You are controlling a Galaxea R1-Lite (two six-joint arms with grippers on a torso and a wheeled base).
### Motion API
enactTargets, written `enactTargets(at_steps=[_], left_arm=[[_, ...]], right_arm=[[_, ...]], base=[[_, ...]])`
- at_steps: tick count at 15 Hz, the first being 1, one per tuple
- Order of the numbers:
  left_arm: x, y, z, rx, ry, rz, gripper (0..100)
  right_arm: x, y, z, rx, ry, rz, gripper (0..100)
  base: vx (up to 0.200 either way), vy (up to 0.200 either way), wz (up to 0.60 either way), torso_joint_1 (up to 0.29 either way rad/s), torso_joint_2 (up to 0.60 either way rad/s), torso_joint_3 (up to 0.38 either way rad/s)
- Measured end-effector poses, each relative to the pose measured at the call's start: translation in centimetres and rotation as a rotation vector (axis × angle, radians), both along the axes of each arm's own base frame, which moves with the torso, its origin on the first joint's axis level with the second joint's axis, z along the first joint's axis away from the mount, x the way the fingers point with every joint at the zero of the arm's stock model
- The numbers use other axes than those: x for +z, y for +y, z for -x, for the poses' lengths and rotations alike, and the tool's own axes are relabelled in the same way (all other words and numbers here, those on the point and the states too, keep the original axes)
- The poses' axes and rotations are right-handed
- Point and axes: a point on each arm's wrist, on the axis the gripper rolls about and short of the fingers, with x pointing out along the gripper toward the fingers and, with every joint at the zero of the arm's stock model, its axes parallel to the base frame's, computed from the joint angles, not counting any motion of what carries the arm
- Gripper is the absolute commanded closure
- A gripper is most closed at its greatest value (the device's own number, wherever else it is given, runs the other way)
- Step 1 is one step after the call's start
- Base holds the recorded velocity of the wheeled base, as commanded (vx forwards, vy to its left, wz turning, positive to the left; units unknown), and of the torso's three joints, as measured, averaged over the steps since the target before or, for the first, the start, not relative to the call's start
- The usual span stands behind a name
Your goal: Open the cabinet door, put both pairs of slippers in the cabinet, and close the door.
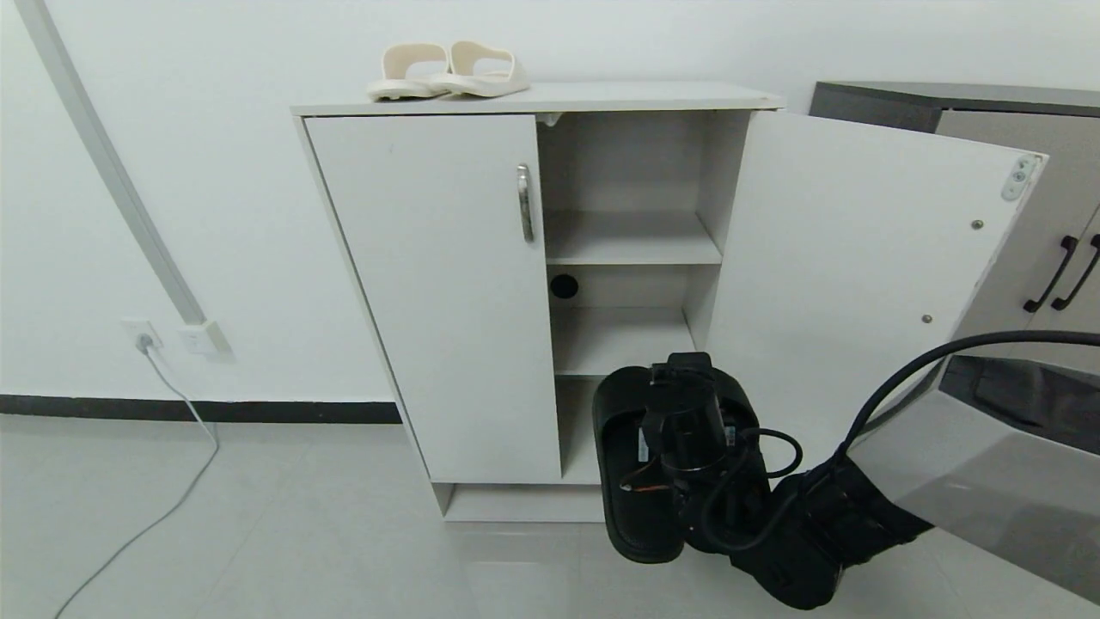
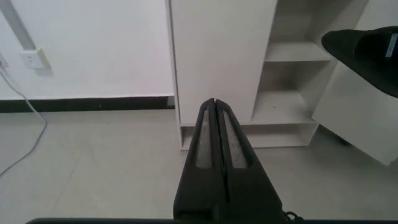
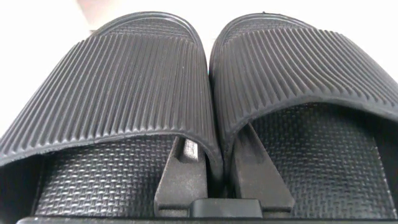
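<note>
Your right pincer [image 3: 214, 155] is clamped on the inner edges of the black slippers [image 1: 623, 481], lower centre of the head view; they seem light and bendy, so grip there firmly; your left pincer [image 2: 214, 106] is together.

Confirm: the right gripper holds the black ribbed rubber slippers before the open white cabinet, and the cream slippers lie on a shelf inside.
One error: the head view shows the cream open-toed slippers on top of the white two-door cabinet, not on a shelf inside. Everything else stands.
</note>
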Motion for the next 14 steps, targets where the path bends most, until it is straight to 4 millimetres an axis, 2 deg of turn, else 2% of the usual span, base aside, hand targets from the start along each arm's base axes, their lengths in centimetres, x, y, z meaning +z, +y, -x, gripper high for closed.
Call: enactTargets(at_steps=[6, 14], left_arm=[[0.0, 0.0, 0.0, 0.000, 0.000, 0.000, 100], [0.0, 0.0, 0.0, -0.001, 0.001, -0.001, 100]], right_arm=[[-1.2, 1.7, 0.3, 0.096, 0.007, 0.006, 100], [-2.5, 3.6, -1.5, 0.097, -0.011, -0.008, 100]], base=[[0.000, 0.000, 0.00, 0.000, 0.00, 0.000], [0.000, 0.000, 0.00, 0.000, 0.00, 0.000]])
